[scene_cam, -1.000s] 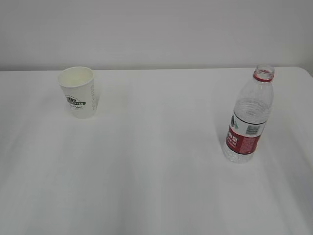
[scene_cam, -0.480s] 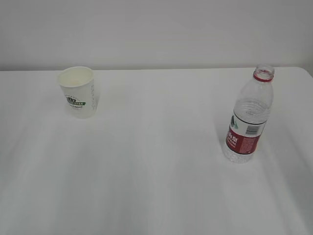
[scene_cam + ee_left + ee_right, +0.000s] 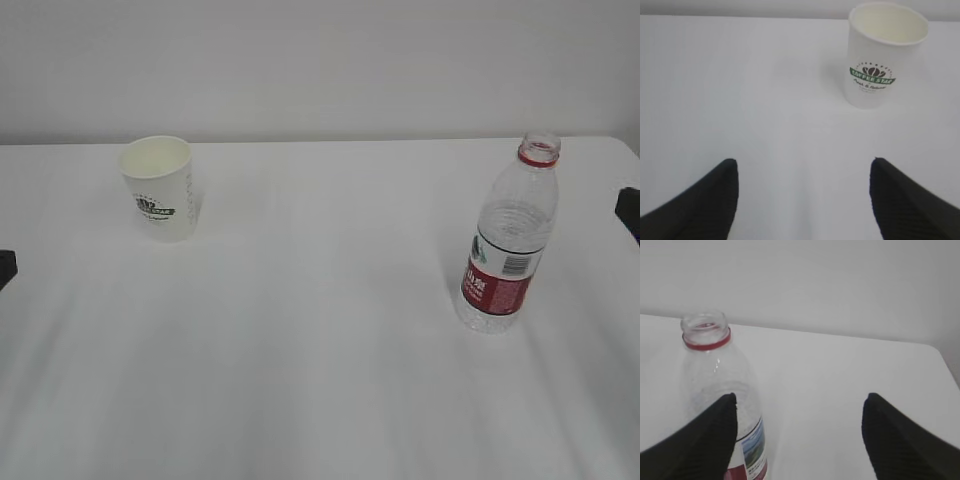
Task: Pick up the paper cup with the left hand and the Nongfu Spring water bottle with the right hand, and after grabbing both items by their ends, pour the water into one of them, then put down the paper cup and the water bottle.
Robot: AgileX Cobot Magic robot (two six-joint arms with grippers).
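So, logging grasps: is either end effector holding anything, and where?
Nothing is held. Paper cup and Nongfu Spring water bottle stand free; both end effectors are open.

1. My left hand (image 3: 802, 200) hangs with its two black fingers (image 3: 700, 205) spread wide — nothing between them.
2. My right hand (image 3: 797, 440) is spread just as wide, and grips nothing.
3. In the exterior view only dark slivers show at the left (image 3: 5, 268) and right (image 3: 628, 212) edges — probably my fingertips, though too little shows to be sure.

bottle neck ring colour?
Red; the Nongfu Spring water bottle's neck ring shows best in the right wrist view.
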